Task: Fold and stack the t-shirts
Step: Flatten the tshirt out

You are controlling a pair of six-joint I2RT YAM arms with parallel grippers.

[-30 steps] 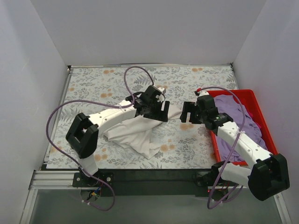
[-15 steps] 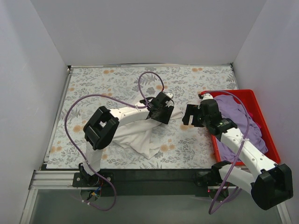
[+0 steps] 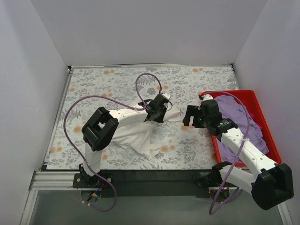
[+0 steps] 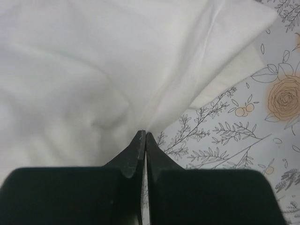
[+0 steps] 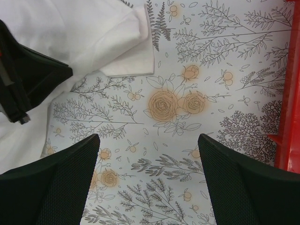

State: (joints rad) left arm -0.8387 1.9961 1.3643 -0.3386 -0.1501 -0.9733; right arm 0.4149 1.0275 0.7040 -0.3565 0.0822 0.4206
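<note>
Since a second ago the left gripper [image 3: 156, 114] has come down on the white t-shirt [image 3: 136, 133] and closed, its jaws pinching a fold near the shirt's right end. This crumpled tee lies mid-table, running near-left to far-right. Its loose sleeve [image 5: 129, 56] lies just left of the right gripper [image 3: 190, 115], which hovers wide open. The lavender t-shirt [image 3: 236, 110] sits in the red bin [image 3: 251, 93] at right.

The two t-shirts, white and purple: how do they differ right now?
The white t-shirt lies rumpled on the floral tablecloth; the purple t-shirt sits heaped in the red bin. The left gripper is shut on the white one's fabric; no gripper touches the purple one, the right gripper standing open over the tablecloth. Both are unfolded.
</note>
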